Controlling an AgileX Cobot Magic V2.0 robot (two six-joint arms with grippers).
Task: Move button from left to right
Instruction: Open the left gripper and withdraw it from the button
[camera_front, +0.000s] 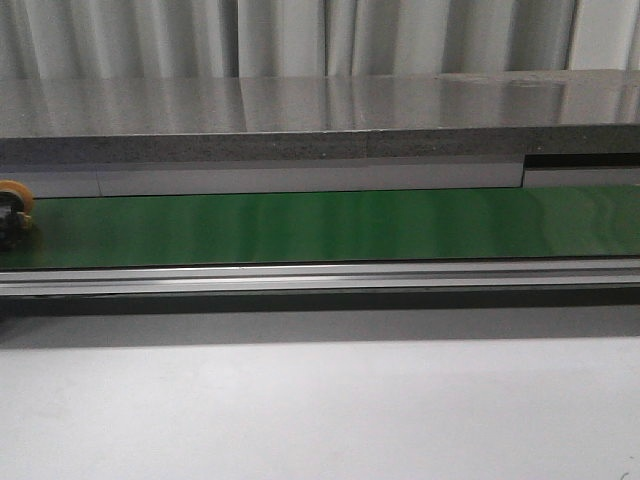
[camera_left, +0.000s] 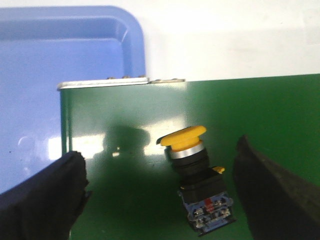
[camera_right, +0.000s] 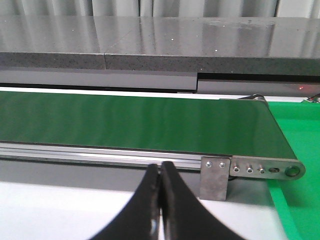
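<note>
Along the middle of the front view runs a long green conveyor belt (camera_front: 330, 225) in a silvery aluminium frame, with a grey speckled stone-like ledge (camera_front: 320, 120) behind it, pale pleated curtains (camera_front: 300, 35) across the top of the frame, and a plain white tabletop (camera_front: 320, 410) filling the lower part. At the far left edge of that frame, on the belt's end, sits the button (camera_front: 14, 208), a small push-button with a round yellow-orange mushroom cap on a black blocky body (only partly in frame there). In the left wrist view the same button (camera_left: 197, 175) lies tipped on its side on the green belt, cap toward the upper part of the frame, blue and red marks on its base toward the bottom; a blue plastic tray (camera_left: 60, 65) fills the upper left beyond the belt's end.

The left gripper (camera_left: 165, 192) hangs over the button with its black fingers (camera_left: 45, 200) spread wide, one on each side, touching nothing. The right gripper (camera_right: 160, 200) hovers before the belt's right end, near a bright green tray (camera_right: 300, 145), its jaws pressed together on nothing.
</note>
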